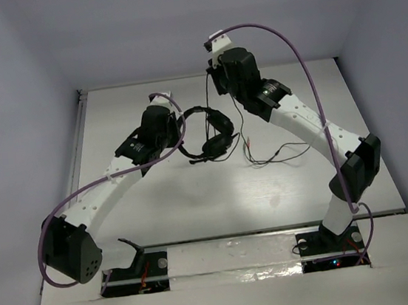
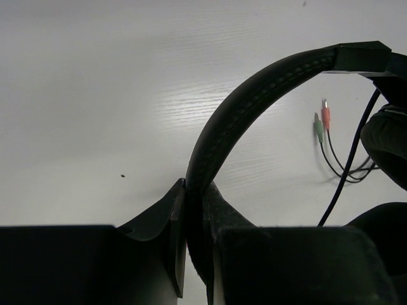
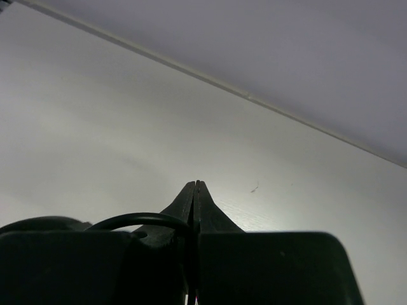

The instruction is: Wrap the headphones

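**Position.** The headphones (image 1: pixel 216 142) sit over the middle of the table (image 1: pixel 167 216), between the 2 arms. Whether the earcups (image 2: pixel 388 143) touch the surface, I cannot tell. The left gripper (image 2: pixel 193 190) is clamped on the headband (image 2: pixel 254 95), which stands on edge between its fingers. The right gripper (image 3: pixel 195 194) is pinched tight on the thin cable (image 3: pixel 137 219) and held high toward the back wall. The cable drops from it in a straight line to the headphones. The rest lies slack on the table to the right, ending in 2 plugs (image 2: pixel 321 122), 1 green and 1 pink.

**Risks.**
1. The straight run looks close to taut, so further pull could twist the headband in the left grip or strain the cable where it enters the earcup.
2. The cable is thin and may slide through the closed fingers during winding.
3. The slack tail lies just beside the right arm's forearm, so a sweep could snag it and drag the plugs.

**Clearance.** The right gripper is near the back wall, leaving little room rearward. Bare table lies in front of and to the left of the headphones. The table's left edge is well apart from the left gripper.
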{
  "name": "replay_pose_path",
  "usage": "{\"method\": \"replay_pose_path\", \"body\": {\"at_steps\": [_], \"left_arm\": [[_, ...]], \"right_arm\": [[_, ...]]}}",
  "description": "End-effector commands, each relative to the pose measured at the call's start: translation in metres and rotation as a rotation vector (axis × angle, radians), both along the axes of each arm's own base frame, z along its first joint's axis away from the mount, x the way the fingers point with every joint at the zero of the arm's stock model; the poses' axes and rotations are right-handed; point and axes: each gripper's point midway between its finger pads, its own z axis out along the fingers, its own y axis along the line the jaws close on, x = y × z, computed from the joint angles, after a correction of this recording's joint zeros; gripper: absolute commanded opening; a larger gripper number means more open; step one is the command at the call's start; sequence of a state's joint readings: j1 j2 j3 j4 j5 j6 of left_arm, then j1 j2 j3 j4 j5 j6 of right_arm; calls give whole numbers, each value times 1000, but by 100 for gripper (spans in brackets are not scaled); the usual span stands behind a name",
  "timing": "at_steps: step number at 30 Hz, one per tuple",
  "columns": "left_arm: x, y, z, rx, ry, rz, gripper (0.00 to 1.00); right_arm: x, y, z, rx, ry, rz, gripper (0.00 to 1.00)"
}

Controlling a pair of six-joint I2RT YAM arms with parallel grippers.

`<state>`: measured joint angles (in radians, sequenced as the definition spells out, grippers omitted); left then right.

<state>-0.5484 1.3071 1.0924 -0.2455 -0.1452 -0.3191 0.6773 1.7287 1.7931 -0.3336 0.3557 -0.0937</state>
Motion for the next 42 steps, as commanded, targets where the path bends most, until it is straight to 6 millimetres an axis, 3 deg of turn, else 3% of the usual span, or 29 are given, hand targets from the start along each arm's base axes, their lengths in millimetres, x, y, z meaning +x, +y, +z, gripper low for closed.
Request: {"method": "replay_pose_path", "body": {"at_steps": [1,5,13,14,17,22,24,31,38,42], "left_arm": [[2,-16,32,-85,-78,-65,0],[-4,-26,37,-119,-73,-127,0],[-16,-48,88,-240,-150,-250,0],[-16,-47,93,-247,-160,-244,0],[-15,-47,115,-284,-205,-233,0],[-14,-48,142,-311,-253,-237,0],[-10,-43,146,-305,-263,-217,0],[-14,-42,167,-351,-303,-247,0],[-20,-41,189,-444,-325,-308,0],[-28,-47,202,-484,-334,-354,0]], "right_arm": [[11,-4,25,45,-51,11,0],[24,-8,8,32,-9,-1,0],[24,-9,-30,75,62,22,0],[22,-13,-42,76,85,24,0],[11,-11,-35,151,75,44,0],[-1,-20,-51,185,90,16,0],[-6,-23,-45,207,78,13,0],[-8,-30,-56,258,95,0,0],[-20,-8,-58,437,126,266,27],[-26,4,-51,524,89,443,31]]}}
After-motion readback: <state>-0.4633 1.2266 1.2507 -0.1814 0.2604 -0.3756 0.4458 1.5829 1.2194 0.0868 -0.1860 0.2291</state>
